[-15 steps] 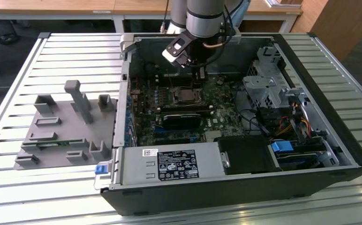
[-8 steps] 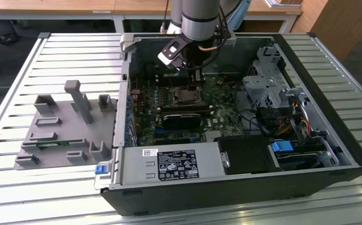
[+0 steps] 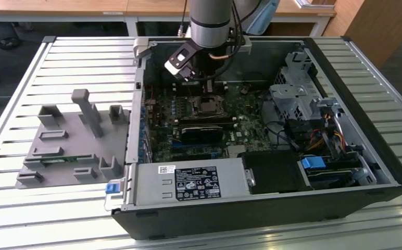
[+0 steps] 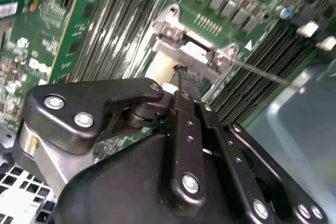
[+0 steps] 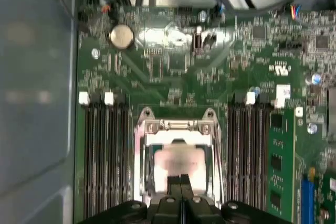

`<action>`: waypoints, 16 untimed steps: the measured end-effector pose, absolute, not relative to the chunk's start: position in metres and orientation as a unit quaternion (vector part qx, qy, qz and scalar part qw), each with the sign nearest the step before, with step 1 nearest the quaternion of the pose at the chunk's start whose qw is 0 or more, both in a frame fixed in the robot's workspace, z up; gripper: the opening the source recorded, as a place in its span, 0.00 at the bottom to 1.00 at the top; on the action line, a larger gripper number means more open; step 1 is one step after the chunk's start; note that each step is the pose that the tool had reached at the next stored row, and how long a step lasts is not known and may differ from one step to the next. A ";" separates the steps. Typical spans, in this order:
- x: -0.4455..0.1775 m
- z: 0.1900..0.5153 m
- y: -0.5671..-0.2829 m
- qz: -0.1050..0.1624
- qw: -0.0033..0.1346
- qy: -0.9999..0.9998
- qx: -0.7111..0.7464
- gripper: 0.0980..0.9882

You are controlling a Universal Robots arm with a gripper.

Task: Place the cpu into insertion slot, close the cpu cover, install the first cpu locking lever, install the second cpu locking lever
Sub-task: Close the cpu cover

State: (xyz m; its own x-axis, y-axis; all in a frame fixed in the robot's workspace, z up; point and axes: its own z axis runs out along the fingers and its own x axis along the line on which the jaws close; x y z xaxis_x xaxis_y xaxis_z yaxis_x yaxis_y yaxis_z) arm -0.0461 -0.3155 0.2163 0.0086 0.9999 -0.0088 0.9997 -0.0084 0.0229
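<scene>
Pincer (image 5: 181,181) directly over cpu (image 5: 177,158)

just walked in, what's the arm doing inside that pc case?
The arm reaches into the open computer case, with its gripper right over the insertion slot on the motherboard. In the first wrist view the fingers look shut together, tips above the cpu, which appears to lie in the slot with the silvery cpu cover framing it. Whether the locking levers are latched can't be told.
</scene>
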 end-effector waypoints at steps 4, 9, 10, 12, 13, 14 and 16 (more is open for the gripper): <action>-0.051 0.214 -0.316 0.005 0.011 0.704 0.710 0.01; -0.057 0.209 -0.316 0.005 0.011 0.704 0.710 0.01; -0.057 0.207 -0.316 0.005 0.011 0.704 0.710 0.01; -0.057 0.205 -0.316 0.005 0.011 0.704 0.710 0.01; -0.057 0.204 -0.316 0.005 0.011 0.704 0.710 0.01; -0.057 0.204 -0.316 0.005 0.011 0.704 0.710 0.01; -0.057 0.202 -0.316 0.005 0.011 0.704 0.710 0.01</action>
